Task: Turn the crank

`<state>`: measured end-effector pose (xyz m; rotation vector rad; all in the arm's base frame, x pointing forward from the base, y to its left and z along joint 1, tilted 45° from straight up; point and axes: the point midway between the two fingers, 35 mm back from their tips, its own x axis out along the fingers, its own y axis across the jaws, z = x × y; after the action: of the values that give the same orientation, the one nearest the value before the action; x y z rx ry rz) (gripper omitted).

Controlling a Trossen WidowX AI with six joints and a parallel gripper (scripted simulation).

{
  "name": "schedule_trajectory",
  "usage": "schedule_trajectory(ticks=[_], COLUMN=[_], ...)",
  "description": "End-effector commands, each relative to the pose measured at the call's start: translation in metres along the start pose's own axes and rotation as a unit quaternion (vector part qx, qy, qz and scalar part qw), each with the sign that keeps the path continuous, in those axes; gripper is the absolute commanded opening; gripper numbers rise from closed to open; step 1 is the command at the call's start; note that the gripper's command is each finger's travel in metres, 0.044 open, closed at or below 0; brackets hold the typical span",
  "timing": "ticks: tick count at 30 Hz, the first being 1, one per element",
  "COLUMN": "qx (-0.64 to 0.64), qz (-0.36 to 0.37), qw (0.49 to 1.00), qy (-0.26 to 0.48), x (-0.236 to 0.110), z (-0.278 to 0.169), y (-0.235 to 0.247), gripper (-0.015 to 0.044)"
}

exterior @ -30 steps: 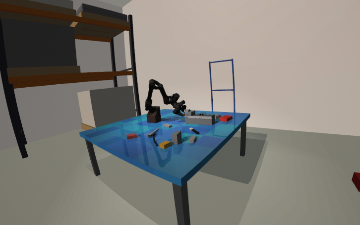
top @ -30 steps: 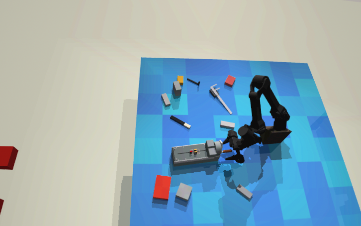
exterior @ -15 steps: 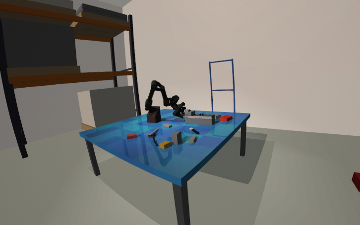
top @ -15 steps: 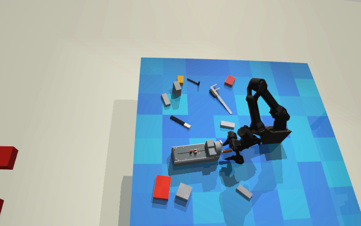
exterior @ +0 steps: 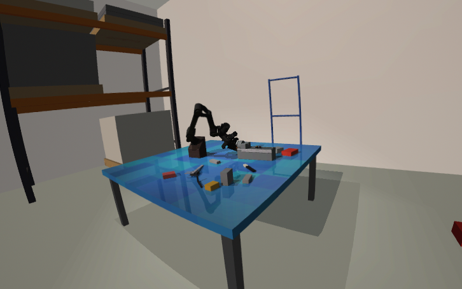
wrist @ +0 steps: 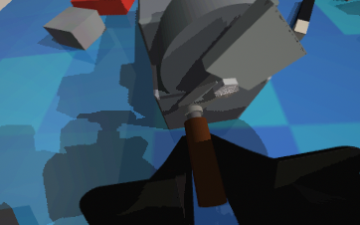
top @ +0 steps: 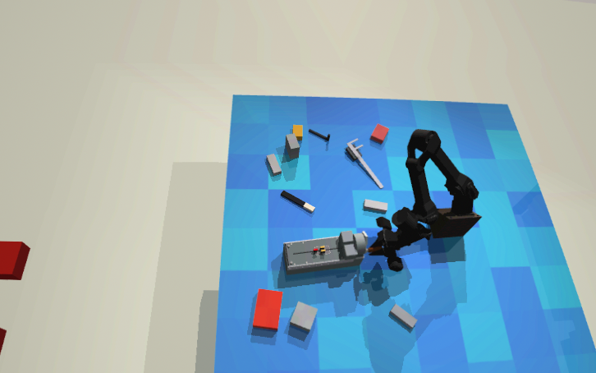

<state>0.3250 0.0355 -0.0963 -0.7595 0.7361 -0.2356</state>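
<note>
Top view. The machine (top: pixel 321 255), a grey slide bed with a crank housing at one end, lies toward the middle of the counter (top: pixel 499 296), nearer the edge that shows lowest in this view. The red pointer (top: pixel 315 249) sits just beside the two brass zero marks (top: pixel 322 249), on the side away from the crank; it looks slightly off level, though the parts are too small to be sure. So the handle is gripped, and the turning and the release are left to do. The gripper (top: pixel 375 249) is at the crank end, on the brown handle (top: pixel 373 250). The arm folds up from its base (top: pixel 469 223) in a high arch, then drops low and reaches along the counter toward the machine.

Exterior view. The arm's base stands near the counter's far edge, by the shelf rack (exterior: pixel 170 71). The wrist is pitched down, close over the counter, with the gripper meeting the machine's near end. Pointer not readable here.

Wrist view. The handle (wrist: pixel 202 159) runs from the crank hub straight into the gripper (wrist: pixel 206 191), whose jaws are clamped on it from both sides. The hold seems to be on the handle's outer half.
</note>
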Motion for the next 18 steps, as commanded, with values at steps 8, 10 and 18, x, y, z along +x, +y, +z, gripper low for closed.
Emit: schedule_trajectory(ticks=[8,10,18], qx=[-0.003,-0.003,-0.003], qz=[-0.001,-0.001,-0.001], qw=[1.0,1.0,1.0], qy=[0.002,0.002,0.002], x=[-0.0004,-0.0009,-0.0049], z=[0.0004,0.0008,0.0046], y=[0.0008,0.0017,0.0079], gripper=[0.0,0.0,0.0])
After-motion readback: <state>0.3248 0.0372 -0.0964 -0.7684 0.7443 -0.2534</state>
